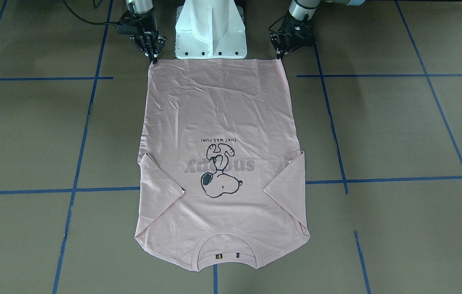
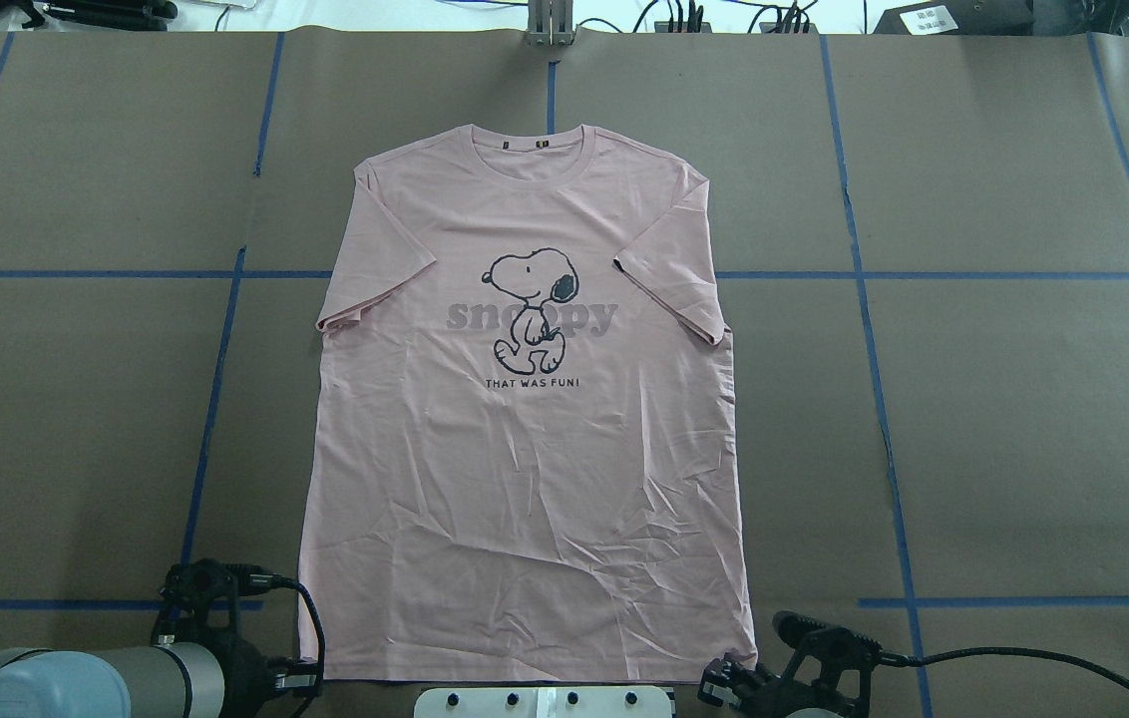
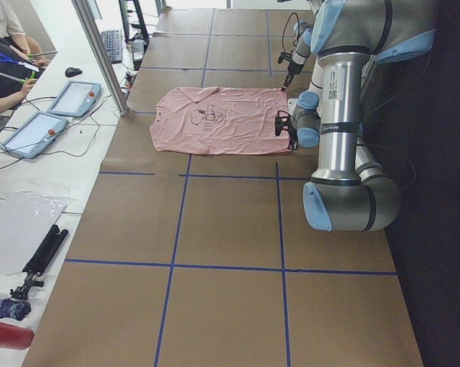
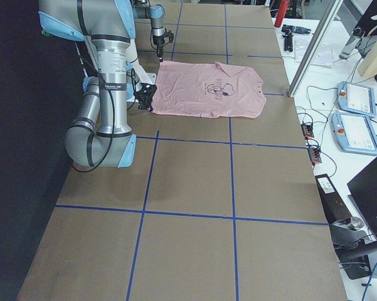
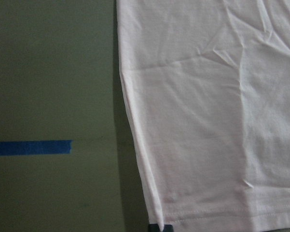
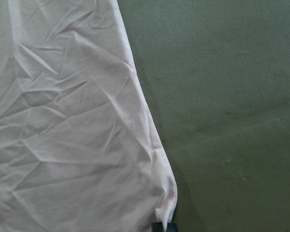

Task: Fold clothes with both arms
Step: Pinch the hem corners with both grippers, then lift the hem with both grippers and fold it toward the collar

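Observation:
The pale pink T-shirt lies flat and front up on the brown table, its collar on the far side from me and its hem towards my base. My left gripper is at the hem's left corner and looks shut on it. My right gripper is at the hem's right corner, which curls up slightly, and is closing on it. Both sleeves lie flat along the body. In the overhead view the left gripper and right gripper sit at the bottom edge.
The white pedestal base stands between the grippers just behind the hem. Blue tape lines cross the table. Tablets and cables lie on a side bench. A black cable trails from the right wrist.

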### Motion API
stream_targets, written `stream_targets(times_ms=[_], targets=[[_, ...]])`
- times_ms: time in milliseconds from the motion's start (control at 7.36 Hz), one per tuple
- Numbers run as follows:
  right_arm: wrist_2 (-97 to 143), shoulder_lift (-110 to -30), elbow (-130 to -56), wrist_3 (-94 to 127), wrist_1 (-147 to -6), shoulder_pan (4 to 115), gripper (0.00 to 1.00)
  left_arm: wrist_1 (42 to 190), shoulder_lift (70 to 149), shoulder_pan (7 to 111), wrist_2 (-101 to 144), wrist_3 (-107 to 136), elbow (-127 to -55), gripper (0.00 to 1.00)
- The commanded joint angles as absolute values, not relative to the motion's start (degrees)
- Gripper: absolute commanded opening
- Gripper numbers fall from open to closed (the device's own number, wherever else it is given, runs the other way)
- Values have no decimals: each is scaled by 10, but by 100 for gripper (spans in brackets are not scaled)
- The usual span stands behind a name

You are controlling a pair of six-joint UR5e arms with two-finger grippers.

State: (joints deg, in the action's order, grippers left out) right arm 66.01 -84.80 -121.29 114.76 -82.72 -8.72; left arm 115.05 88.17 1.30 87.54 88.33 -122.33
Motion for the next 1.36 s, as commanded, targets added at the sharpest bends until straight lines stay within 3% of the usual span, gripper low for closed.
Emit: stream_targets(times_ms=[0, 136, 408, 679, 951, 1223], targets=[[658, -850, -1218, 1144, -830, -80, 0, 1150, 882, 13, 875, 882, -1230, 0], [664, -859, -1252, 1130, -838, -64, 0, 1117, 879, 19, 887, 876, -1284, 0], [737, -857, -1412, 1046, -1008, -18, 0, 870, 940, 32, 992, 872, -1455, 0], [828, -771, -1551, 1045, -1207, 10, 0, 753, 1063, 105, 1060, 838, -1497, 0], [847, -646, -1548, 1006, -1324, 44, 0, 721, 1089, 130, 1063, 831, -1510, 0], [845, -614, -1462, 916, -1315, 125, 0, 722, 1110, 196, 1059, 730, -1431, 0]])
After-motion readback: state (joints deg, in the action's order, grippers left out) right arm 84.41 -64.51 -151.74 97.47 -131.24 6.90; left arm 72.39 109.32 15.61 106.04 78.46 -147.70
